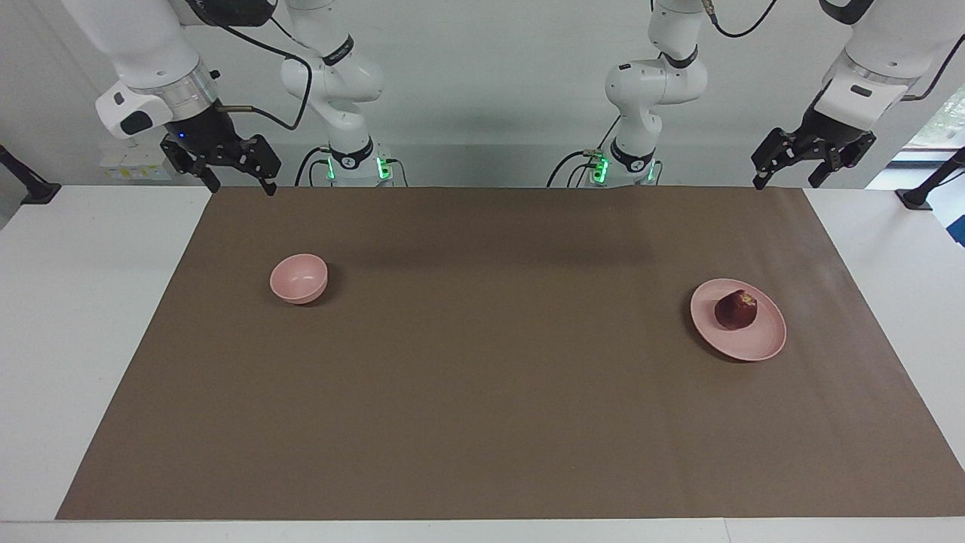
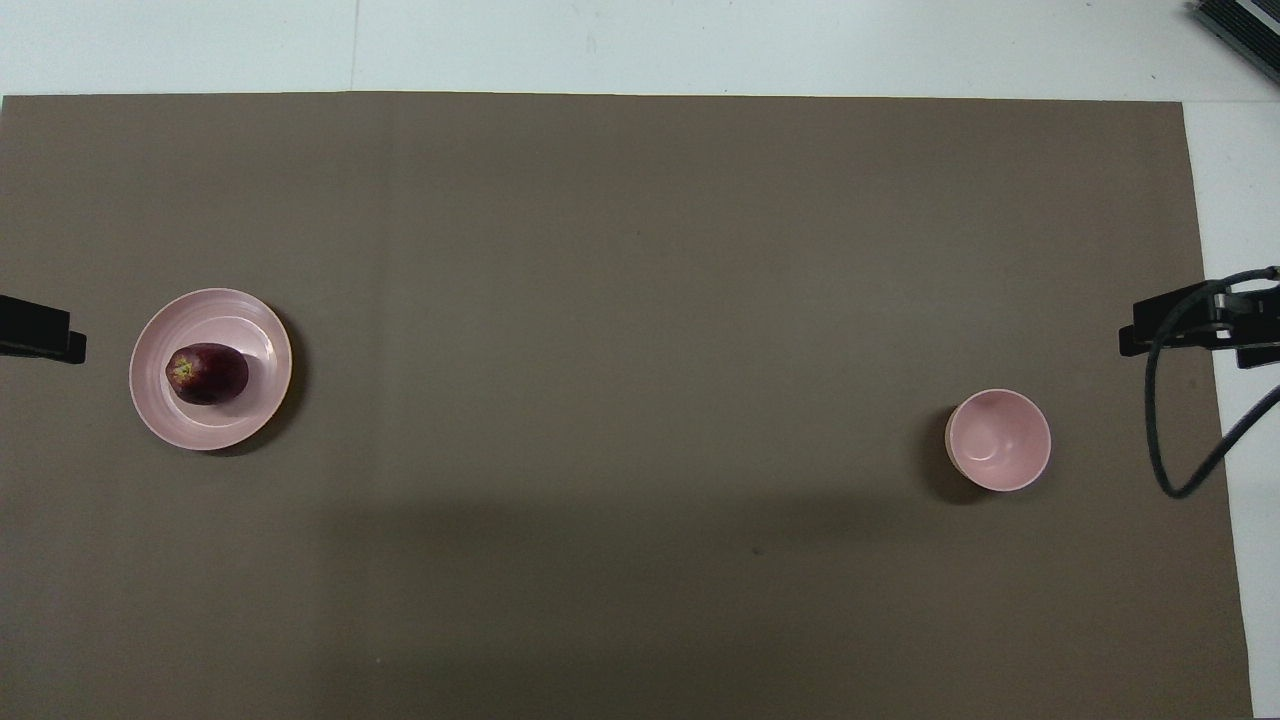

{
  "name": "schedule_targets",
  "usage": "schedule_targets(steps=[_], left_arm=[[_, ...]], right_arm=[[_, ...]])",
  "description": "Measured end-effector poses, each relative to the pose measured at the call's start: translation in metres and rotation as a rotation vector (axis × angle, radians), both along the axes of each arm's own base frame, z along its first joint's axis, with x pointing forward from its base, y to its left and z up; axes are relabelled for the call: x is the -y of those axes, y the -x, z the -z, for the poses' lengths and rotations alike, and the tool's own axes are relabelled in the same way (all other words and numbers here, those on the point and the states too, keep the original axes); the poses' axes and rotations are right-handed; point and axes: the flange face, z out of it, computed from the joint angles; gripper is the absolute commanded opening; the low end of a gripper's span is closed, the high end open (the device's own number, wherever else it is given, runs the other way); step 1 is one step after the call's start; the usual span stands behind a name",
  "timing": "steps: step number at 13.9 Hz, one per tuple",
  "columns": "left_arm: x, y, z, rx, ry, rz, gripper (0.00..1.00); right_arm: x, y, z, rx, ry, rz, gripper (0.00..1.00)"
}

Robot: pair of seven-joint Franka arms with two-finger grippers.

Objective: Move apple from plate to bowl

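Apple [image 1: 736, 309] on plate [image 1: 763, 347], toward left arm's end of table, about midway between the robots' edge and the edge away from them; sits about in the middle of the plate. In the overhead view it looks slightly elongated, long axis along the table's length, yellowish stem patch pointing at that end. Bowl [image 1: 299, 278] empty, upright, toward right arm's end, well apart from plate, most of the brown mat [image 1: 482, 422] between them. Left gripper [image 1: 791, 172] raised over the mat's left end, about midway along it, fingers spread, holding nothing; apple lies out from it toward mid-table. Right gripper [image 1: 240, 177] raised over the mat's other end, about midway along it, fingers also apart, empty, waiting. Left arm clearly nearer the apple; likely it picks, closing across the short axis, then a long carry or handover to the bowl
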Motion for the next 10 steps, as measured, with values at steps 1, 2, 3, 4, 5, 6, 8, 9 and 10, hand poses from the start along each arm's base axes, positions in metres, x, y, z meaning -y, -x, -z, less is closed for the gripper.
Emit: schedule_targets(steps=[1,2,3,4,5,6,8,9,10], left_arm=[[-0.0001,0.0,0.0,0.0,0.0,0.0,1.0],[-0.0003,0.0,0.0,0.0,-0.001,0.0,1.0],[-0.0008,0.0,0.0,0.0,-0.001,-0.001,1.0],[-0.0016,0.0,0.0,0.0,-0.002,-0.003,1.0],[-0.0022,0.0,0.0,0.0,-0.002,-0.004,1.0],[-0.0026,-0.0001,0.0,0.0,-0.003,-0.004,1.0],[-0.0031,0.0,0.0002,0.0,-0.003,-0.005,1.0],[-0.0038,-0.0001,0.0012,-0.002,-0.003,-0.007,1.0],[-0.0057,-0.0001,0.0033,-0.007,-0.004,-0.012,1.0]], right_arm=[[0.0,0.0,0.0,0.0,0.0,0.0,1.0],[0.0,0.0,0.0,0.0,0.0,0.0,1.0],[0.0,0.0,0.0,0.0,0.0,0.0,1.0],[0.0,0.0,0.0,0.0,0.0,0.0,1.0],[0.0,0.0,0.0,0.0,0.0,0.0,1.0],[0.0,0.0,0.0,0.0,0.0,0.0,1.0],[0.0,0.0,0.0,0.0,0.0,0.0,1.0],[0.0,0.0,0.0,0.0,0.0,0.0,1.0],[0.0,0.0,0.0,0.0,0.0,0.0,1.0]])
